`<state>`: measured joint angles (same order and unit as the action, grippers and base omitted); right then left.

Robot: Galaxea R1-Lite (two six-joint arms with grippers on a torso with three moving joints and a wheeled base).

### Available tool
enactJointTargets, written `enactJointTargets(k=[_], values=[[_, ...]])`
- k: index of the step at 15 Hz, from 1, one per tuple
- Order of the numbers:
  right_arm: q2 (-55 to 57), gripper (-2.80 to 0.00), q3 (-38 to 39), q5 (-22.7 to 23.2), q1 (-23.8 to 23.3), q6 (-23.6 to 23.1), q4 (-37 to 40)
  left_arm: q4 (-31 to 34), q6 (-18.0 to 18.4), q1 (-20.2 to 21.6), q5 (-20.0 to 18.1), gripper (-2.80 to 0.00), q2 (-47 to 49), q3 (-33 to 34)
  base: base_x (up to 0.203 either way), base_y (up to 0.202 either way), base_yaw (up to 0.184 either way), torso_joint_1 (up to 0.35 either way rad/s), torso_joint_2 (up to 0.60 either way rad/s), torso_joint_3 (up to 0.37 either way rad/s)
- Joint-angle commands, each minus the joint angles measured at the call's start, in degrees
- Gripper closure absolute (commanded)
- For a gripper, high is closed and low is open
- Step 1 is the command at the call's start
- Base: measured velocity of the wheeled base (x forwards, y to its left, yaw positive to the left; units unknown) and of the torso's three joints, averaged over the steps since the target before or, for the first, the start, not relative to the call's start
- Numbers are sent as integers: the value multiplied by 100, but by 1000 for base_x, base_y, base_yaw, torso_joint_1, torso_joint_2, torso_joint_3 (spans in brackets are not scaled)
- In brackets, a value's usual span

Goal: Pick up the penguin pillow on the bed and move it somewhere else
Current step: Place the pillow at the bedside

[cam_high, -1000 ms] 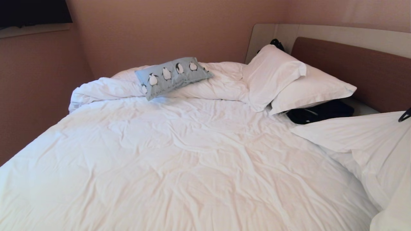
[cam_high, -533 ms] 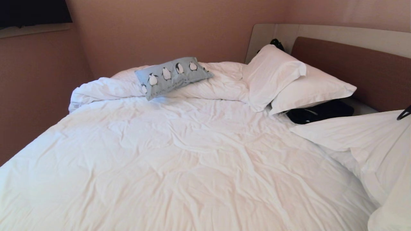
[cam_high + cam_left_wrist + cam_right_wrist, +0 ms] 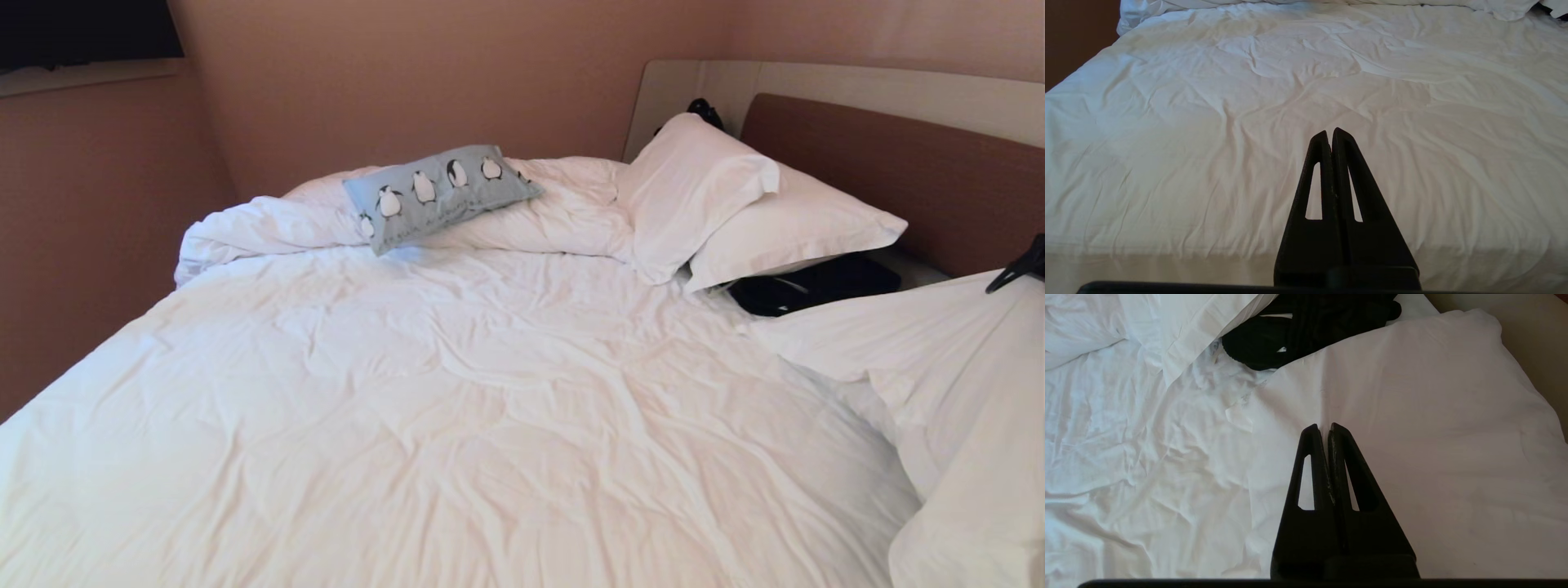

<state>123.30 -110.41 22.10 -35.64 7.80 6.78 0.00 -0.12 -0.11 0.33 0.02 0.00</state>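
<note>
The penguin pillow (image 3: 441,194) lies on the bunched-up duvet at the far side of the bed (image 3: 457,408), to the left of two stacked white pillows (image 3: 735,204) by the brown headboard (image 3: 898,180). The right gripper (image 3: 1323,426) has its fingers pressed together over a third white pillow (image 3: 1433,437) at the right edge, near a black garment (image 3: 1306,330) and well apart from the penguin pillow. The left gripper (image 3: 1329,131) is likewise closed, empty, above the plain duvet (image 3: 1208,122).
</note>
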Motion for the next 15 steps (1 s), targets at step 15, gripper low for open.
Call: enactJointTargets(k=[15], values=[[201,0,23,-94,-2,124,-542,0,2,2,2,0,-2,8,0,0,0,0,0,0]])
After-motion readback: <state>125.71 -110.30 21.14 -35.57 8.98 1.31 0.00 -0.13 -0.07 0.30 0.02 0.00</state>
